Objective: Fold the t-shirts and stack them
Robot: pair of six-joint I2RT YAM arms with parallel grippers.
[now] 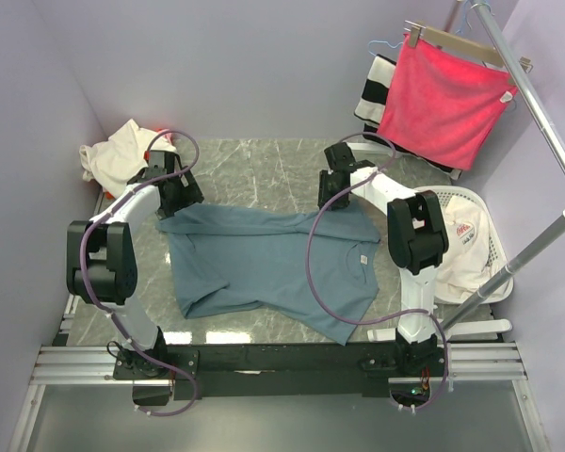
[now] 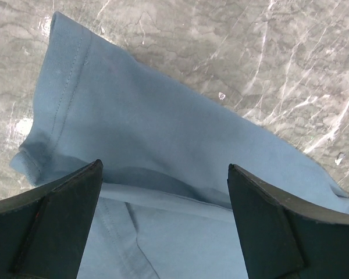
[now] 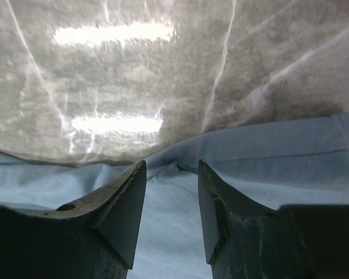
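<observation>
Top view: blue-grey t-shirt (image 1: 264, 268) lies flat mid-frame on the marble table (image 1: 264, 160), long axis left–right, collar at right. Left gripper (image 1: 174, 195) sits at its upper-left corner, right gripper (image 1: 337, 191) at its upper-right sleeve. Neck label (image 1: 363, 256) unreadable.
Left wrist view: jaws wide, empty, cloth directly below.
Right wrist view: jaws narrow over puckered shirt edge; whether cloth is pinched cannot be told.

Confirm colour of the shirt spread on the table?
The shirt is plain dusty blue-grey; top external view shows it best.
</observation>
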